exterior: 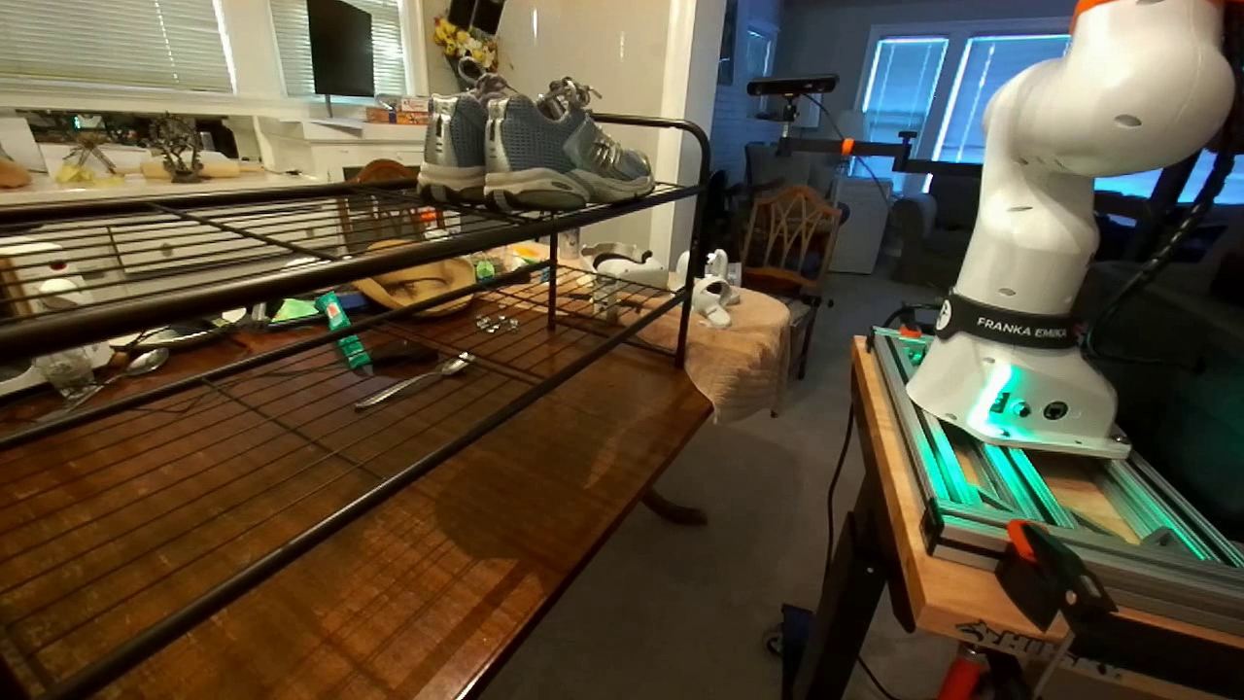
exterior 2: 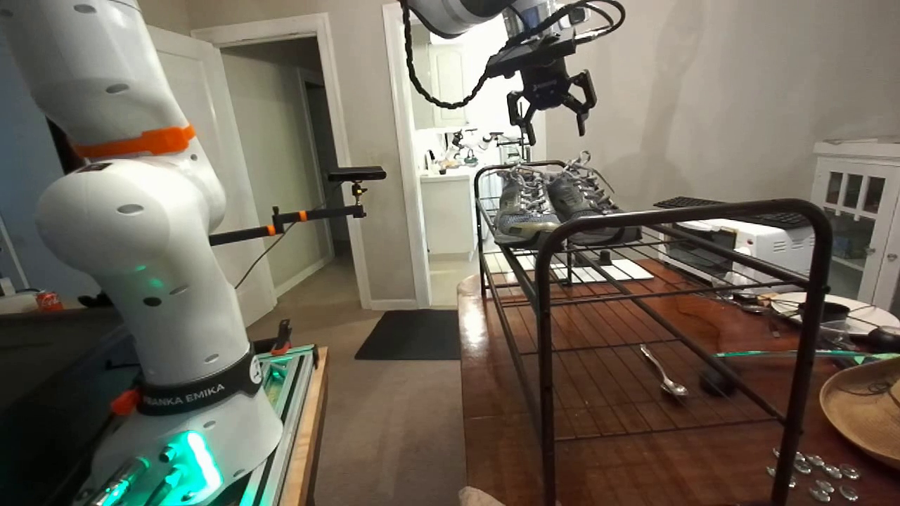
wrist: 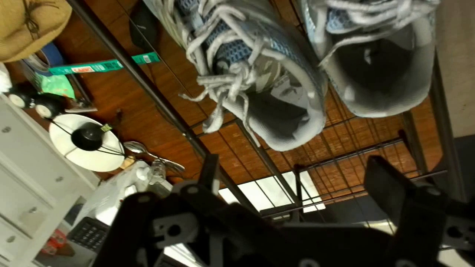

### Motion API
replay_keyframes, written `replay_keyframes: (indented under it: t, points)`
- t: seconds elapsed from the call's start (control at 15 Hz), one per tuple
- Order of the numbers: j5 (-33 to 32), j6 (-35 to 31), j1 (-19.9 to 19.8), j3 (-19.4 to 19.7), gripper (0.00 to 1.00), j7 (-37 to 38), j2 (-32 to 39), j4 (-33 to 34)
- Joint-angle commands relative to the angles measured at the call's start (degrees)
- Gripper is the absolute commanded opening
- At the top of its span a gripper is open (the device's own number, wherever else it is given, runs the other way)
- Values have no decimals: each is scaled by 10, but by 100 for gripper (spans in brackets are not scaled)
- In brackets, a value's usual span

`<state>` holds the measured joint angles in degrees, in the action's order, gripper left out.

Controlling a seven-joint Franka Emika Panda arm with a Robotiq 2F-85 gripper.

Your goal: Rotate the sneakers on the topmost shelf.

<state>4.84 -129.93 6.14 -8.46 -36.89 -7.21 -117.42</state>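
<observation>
The sneakers, a grey-blue laced pair, stand upright side by side at one end of the topmost shelf (exterior: 389, 259) of the black wire rack. In an exterior view one sneaker (exterior: 544, 156) partly covers its mate (exterior: 453, 146). In another exterior view both sneakers (exterior 2: 524, 211) (exterior 2: 580, 200) show their toes. In the wrist view the laced sneaker (wrist: 232, 52) and its mate (wrist: 426, 74) have their heel openings towards my gripper (wrist: 293, 161), with toes cut off at the top. My gripper (exterior 2: 556, 135) is open and empty, pointing down above the sneakers, not touching them.
The rack stands on a brown wooden table (exterior: 544, 467). A spoon (exterior 2: 661, 372) lies under the rack. Beside it are a straw hat (exterior 2: 861, 407), glass beads (exterior 2: 823, 467), a plate (wrist: 59, 148) with a black bowl, and a white toaster oven (exterior 2: 773, 249) with a keyboard on top.
</observation>
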Motion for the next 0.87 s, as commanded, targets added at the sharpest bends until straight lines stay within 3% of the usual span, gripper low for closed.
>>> replay_keyframes:
  t: [0.0, 0.47, 0.53, 0.8]
  points:
    - [-63, -32, 0, 3, 100, 133, -54, -56]
    - [-192, 6, -29, -10, 100, 387, -114, -110]
    - [-167, -7, -13, 4, 100, 327, -90, -83]
    - [-180, -3, -19, 0, 100, 370, -102, -98]
